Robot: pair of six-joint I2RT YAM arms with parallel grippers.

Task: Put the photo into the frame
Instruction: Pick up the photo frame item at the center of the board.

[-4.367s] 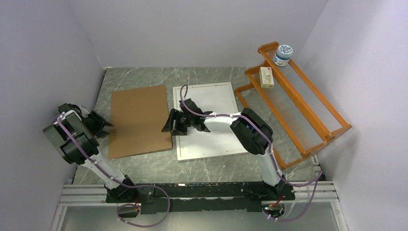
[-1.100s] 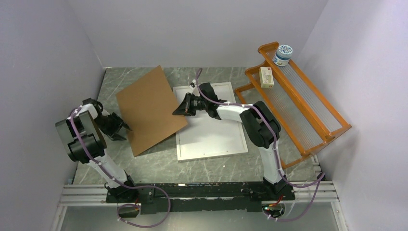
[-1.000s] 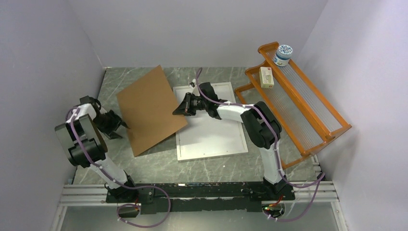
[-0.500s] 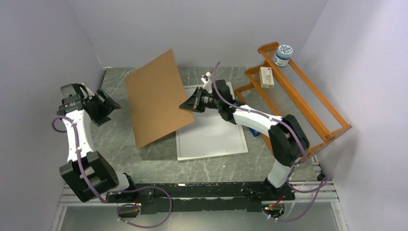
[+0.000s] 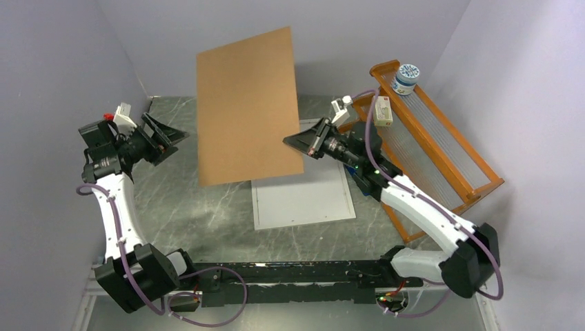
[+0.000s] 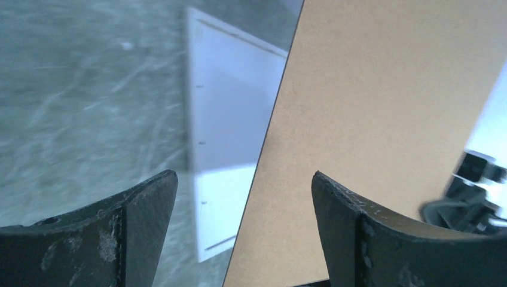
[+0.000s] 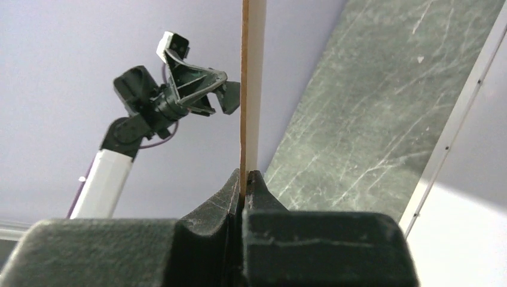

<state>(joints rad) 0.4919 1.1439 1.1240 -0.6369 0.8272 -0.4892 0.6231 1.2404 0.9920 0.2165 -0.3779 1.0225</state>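
Right gripper (image 5: 304, 143): jaws shut on the lower right edge of the brown backing board (image 5: 245, 103). The board is in the air, closer to flat than upright, over the far middle of the table (image 5: 200, 214). The right wrist view shows the board edge-on, pinched between both fingertips.

Left gripper (image 5: 169, 134): raised near the left edge, jaws spread wide, gripping nothing, apart from the board.

Frame (image 5: 303, 220): flat on the table, centre, a white panel inside its rim. I cannot tell whether that panel is the photo's back; no printed face shows.

Orange rack (image 5: 383, 67), right edge: its upper shelf holds 1 round tub (image 5: 405, 78), its lower shelf 1 small box (image 5: 381, 110).
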